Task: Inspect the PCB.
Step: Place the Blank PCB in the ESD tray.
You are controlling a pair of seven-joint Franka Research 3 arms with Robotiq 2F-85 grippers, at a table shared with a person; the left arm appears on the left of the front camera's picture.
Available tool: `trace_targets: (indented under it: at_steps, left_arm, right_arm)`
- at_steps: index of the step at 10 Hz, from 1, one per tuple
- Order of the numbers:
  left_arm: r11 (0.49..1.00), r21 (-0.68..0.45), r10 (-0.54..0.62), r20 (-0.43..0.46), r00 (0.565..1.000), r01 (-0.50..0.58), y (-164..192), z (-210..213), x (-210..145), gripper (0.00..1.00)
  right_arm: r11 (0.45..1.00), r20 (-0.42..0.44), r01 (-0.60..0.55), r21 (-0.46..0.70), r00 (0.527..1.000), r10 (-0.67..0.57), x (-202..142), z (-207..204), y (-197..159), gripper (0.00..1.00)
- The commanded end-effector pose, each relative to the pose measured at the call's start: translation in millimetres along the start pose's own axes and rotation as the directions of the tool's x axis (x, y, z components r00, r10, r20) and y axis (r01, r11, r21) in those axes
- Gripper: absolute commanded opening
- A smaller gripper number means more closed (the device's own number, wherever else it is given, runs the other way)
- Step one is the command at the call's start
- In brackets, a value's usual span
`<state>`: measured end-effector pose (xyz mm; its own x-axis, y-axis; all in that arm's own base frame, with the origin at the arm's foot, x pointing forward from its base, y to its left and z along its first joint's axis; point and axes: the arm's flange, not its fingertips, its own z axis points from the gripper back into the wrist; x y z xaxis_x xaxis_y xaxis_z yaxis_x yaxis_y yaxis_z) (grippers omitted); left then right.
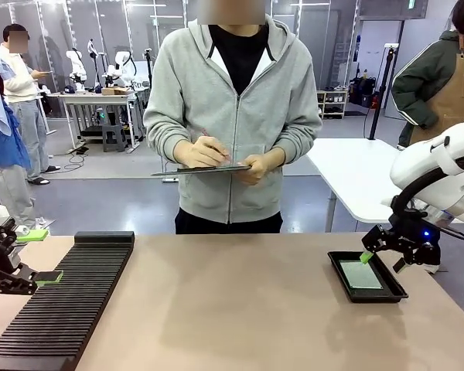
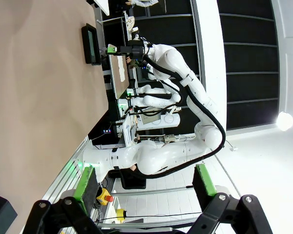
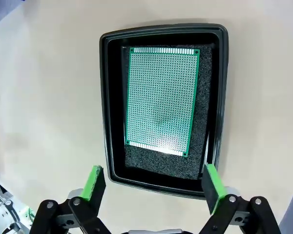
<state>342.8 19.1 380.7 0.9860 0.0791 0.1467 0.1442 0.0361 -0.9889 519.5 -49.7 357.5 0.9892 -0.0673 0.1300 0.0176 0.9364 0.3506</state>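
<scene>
The PCB [image 3: 162, 100], a green board with a fine dotted grid, lies flat on dark foam inside a shallow black tray [image 3: 113, 97]. In the front view the PCB [image 1: 360, 273] and tray [image 1: 387, 294] sit at the table's right. My right gripper [image 3: 151, 183] hovers open just above the tray's far end, nothing between its green pads; the right gripper [image 1: 386, 250] hangs over the tray's far right corner. My left gripper [image 1: 31, 255] is open at the far left edge of the table, and its fingers [image 2: 86, 183] frame empty space.
A long black ribbed rack [image 1: 62, 305] lies along the table's left. Across the table a person in a grey hoodie holds a dark clipboard [image 1: 205, 169] and writes on it with a pen. A white table [image 1: 356, 174] stands behind at right.
</scene>
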Motion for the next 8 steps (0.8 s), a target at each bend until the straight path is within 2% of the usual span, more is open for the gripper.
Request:
trace_targets:
  at_steps: [1, 8]
  left_arm:
    - [1.000, -0.001, -0.013, -0.001, 1.000, 0.013, 0.4, -0.6, -2.0, 1.00]
    - [1.000, -0.001, -0.013, -0.001, 1.000, 0.013, 0.4, -0.6, -2.0, 1.00]
  right_arm:
    - [1.000, 0.001, 0.002, 0.003, 1.000, -0.002, 1.2, -1.4, -0.9, 1.00]
    - [1.000, 0.001, 0.002, 0.003, 1.000, -0.002, 1.2, -1.4, -0.9, 1.00]
